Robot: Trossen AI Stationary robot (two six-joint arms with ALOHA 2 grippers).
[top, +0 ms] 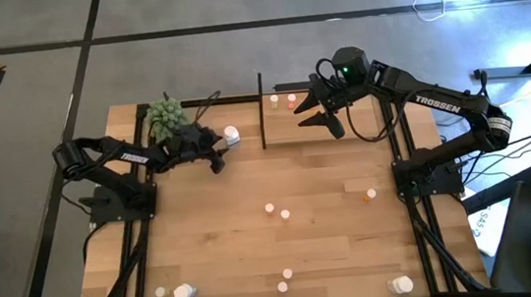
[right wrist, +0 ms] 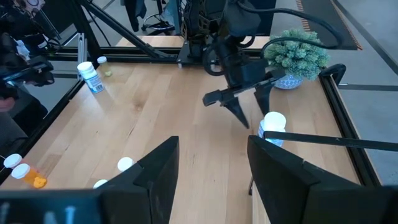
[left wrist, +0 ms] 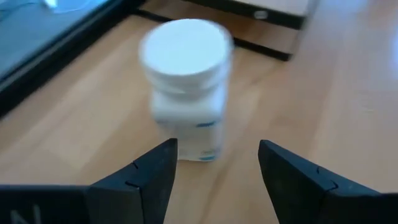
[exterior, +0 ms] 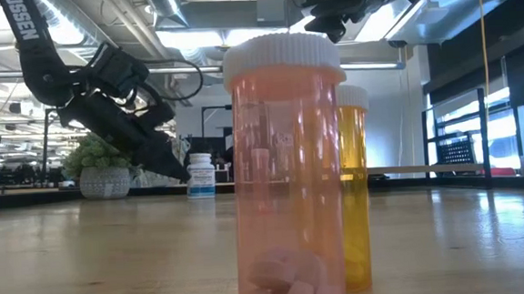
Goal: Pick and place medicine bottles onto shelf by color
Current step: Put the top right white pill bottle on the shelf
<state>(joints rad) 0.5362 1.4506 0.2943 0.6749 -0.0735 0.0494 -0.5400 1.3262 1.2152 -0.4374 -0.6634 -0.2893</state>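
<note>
From above, the left pincer (top: 219, 158) is out over the far left part of the tabletop (top: 216, 243), right next to a bigger white bottle (top: 232, 134) that stands just past the green plant ball (top: 165, 117). The shelf (top: 288, 131) sits at the far middle, with 2 tiny bottles (top: 282, 98) along its far edge, and the right pincer (top: 316, 109) hangs over it with nothing in it that I can see. More small bottles are scattered over the near half. From tabletop height, a pinkish bottle with a white cap (exterior: 289, 173) fills the middle, an orange one (exterior: 354, 187) just behind it, and the white bottle (exterior: 200, 175) stands upright farther off beside the left arm's dark fingers. The left wrist view shows the white bottle (left wrist: 185, 87) just ahead of that pincer's wide-spread fingers (left wrist: 152, 171), not between them yet. The right wrist view shows its own fingers (right wrist: 158, 165) apart and empty, looking across at the left pincer (right wrist: 239, 112) by the white bottle (right wrist: 272, 127).
</note>
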